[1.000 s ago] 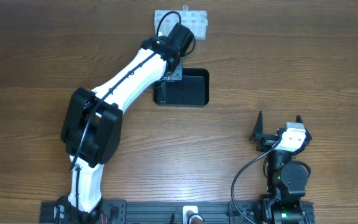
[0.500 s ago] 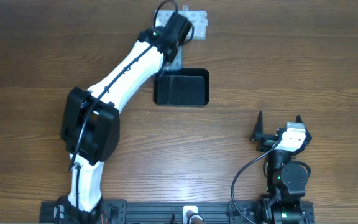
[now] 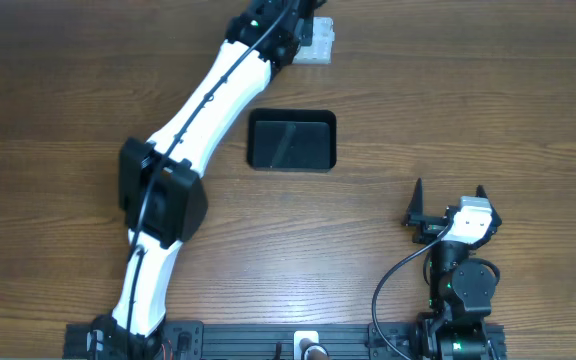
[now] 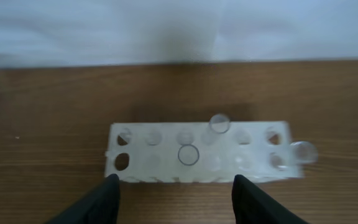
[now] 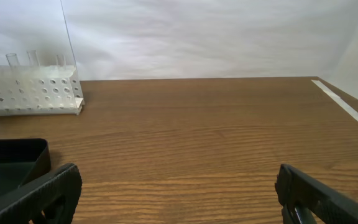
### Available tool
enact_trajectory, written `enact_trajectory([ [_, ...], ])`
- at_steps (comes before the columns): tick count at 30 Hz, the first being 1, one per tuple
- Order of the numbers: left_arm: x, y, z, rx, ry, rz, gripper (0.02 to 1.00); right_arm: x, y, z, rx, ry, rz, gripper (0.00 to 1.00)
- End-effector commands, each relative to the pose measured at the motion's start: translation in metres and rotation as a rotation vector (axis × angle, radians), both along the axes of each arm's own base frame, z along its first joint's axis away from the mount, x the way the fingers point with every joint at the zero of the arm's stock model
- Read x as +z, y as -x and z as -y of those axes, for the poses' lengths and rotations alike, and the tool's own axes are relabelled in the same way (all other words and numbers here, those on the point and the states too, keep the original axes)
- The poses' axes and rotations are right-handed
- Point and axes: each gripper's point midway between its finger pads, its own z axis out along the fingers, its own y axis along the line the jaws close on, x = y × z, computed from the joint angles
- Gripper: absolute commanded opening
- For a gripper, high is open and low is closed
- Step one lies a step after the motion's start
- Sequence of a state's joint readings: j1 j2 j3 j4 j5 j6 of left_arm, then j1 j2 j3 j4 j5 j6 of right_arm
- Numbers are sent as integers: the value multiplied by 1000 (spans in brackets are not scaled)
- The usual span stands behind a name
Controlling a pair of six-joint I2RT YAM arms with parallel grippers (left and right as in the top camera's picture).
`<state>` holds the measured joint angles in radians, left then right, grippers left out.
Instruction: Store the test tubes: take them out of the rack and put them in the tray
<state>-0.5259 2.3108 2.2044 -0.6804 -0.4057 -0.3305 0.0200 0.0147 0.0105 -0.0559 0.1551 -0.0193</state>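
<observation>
- Your left pincer (image 4: 176,182) hangs over the white perforated plastic rack (image 4: 197,165) at the far edge of the wooden counter (image 3: 488,90). Its fingers are spread wide and hold nothing.
- Three clear test tubes (image 4: 188,155) stand upright in that rack.
- The black rectangular plastic tray (image 3: 292,116) sits just nearer than the rack, not touching it.
- Your right pincer (image 3: 449,192) sits at the near right, well apart from the tray, spread and empty.
</observation>
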Motion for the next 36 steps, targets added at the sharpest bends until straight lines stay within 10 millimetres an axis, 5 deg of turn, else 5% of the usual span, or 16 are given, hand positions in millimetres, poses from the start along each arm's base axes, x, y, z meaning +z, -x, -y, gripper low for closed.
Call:
enact_trajectory([
  [1, -30, -13, -6, 3, -59, -19, 579, -2, 0, 1, -3, -3, -1, 991],
  [23, -62, -36, 0, -5, -27, 9, 439, -2, 0, 1, -3, -3, -1, 993],
  [36, -66, -37, 3, -14, -18, 8, 207, -2, 0, 1, -3, -3, -1, 991],
])
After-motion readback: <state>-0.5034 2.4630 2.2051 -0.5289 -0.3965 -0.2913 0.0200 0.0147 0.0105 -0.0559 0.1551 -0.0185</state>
